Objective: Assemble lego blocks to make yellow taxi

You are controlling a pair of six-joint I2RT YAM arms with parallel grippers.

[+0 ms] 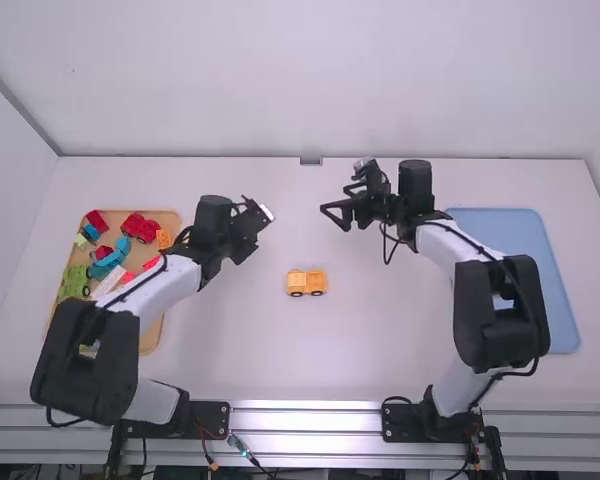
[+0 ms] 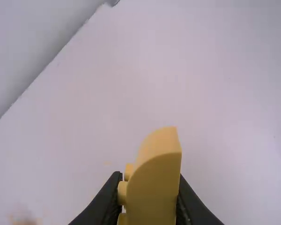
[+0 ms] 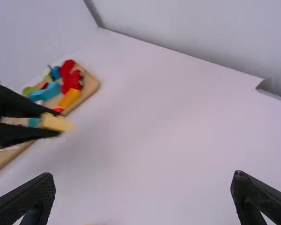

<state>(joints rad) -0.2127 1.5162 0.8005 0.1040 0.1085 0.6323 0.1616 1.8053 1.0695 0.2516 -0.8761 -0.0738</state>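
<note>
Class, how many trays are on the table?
2: the wooden tray at the left of the high view, and the blue tray at its right.

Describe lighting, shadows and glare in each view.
High view: bright streaks of glare along the metal rail, soft faint shading on the table near the left arm. Left wrist view: the yellow block has a paler top, darker side. Right wrist view: diffuse light, no harsh glare.

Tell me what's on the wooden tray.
Red blocks, blue blocks, green blocks and an orange block show on the tray. The left arm hides part of it; what lies behind that can't be seen.
</note>
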